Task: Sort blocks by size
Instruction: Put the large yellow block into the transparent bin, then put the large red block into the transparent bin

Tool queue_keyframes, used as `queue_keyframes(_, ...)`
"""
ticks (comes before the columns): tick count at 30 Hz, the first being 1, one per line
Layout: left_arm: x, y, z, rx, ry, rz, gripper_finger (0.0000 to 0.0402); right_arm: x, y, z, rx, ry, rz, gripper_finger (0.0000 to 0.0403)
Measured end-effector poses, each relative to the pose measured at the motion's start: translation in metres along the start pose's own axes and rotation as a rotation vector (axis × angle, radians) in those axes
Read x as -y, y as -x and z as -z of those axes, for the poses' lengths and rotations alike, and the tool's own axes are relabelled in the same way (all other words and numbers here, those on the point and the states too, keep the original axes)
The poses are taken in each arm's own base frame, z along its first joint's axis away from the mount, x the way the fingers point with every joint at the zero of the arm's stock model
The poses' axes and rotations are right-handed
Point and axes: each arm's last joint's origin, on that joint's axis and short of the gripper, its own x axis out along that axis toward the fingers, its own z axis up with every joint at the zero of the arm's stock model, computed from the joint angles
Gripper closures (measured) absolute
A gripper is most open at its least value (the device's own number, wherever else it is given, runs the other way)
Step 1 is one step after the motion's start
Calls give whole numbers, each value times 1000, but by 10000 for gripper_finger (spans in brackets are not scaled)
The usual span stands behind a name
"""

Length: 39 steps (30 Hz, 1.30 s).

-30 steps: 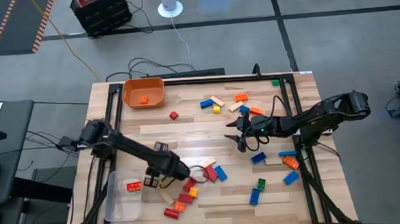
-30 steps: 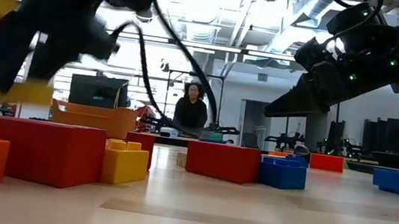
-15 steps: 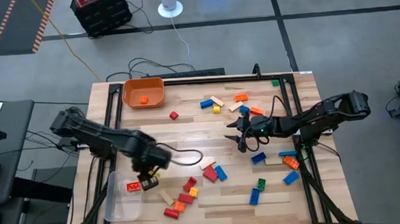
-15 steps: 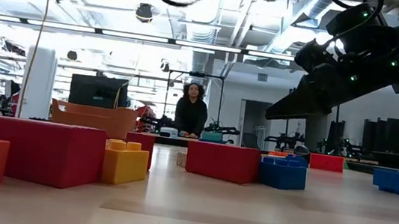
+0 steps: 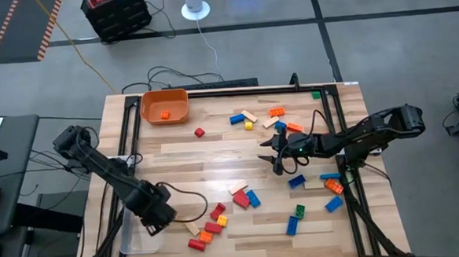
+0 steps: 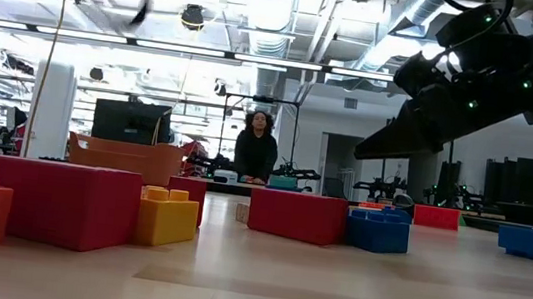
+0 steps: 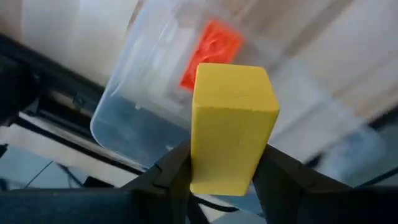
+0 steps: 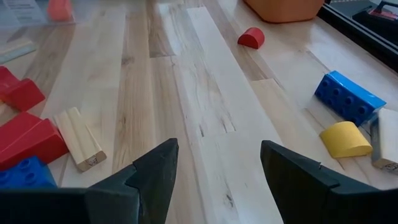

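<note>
Left gripper (image 7: 221,180) over the clear plastic tub (image 5: 137,232) at the table's near left corner, fingers pinching a yellow block (image 7: 231,124) upright between them. Beneath it in the tub lies one red-orange block (image 7: 211,51).

Just right of the tub, a near cluster of blocks (image 5: 211,224) on the wooden table (image 5: 215,157): red, orange, yellow, a tan strip, a blue one at its edge.

Right gripper (image 8: 214,168) hovers above the table's middle right, jaws spread wide, nothing between them. Blue, green and orange blocks (image 5: 312,195) scattered near it on the right side.

Farther back, a small red block (image 5: 199,132) alone; blue, tan, yellow and orange pieces (image 5: 256,119) beyond. An orange bin (image 5: 164,107) at the far left corner, one orange piece inside.

A person (image 6: 256,148) stands in the room behind.
</note>
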Motion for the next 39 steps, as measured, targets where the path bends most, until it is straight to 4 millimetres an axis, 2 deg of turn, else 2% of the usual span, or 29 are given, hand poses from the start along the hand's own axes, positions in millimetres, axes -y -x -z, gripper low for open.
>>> queue_keyframes(5,-9,-36,-3,-105,43,-35,240,0,0,-2,18,-2,-1,143)
queue_keyframes(9,-10,-42,-6,-196,37,4,207,0,0,-3,26,-4,-2,143)
queue_keyframes(12,-6,-32,-8,-227,52,62,187,-1,0,-2,25,-3,-5,143)
queue_keyframes(14,2,-20,-11,-181,48,127,182,-3,1,-2,25,0,-15,143)
queue_keyframes(21,28,27,-28,263,-67,287,189,-12,2,-2,34,18,7,143)
queue_keyframes(24,45,30,-43,381,-144,339,191,-12,3,-1,33,29,30,143)
queue_keyframes(27,77,20,-66,460,-277,372,191,-11,2,-1,29,27,40,143)
queue_keyframes(30,108,8,-83,445,-450,291,191,-7,2,0,17,20,56,143)
queue_keyframes(34,137,0,-83,319,-623,102,191,-5,2,3,9,14,68,143)
queue_keyframes(39,165,-8,-75,267,-750,-41,191,-4,3,8,0,6,69,143)
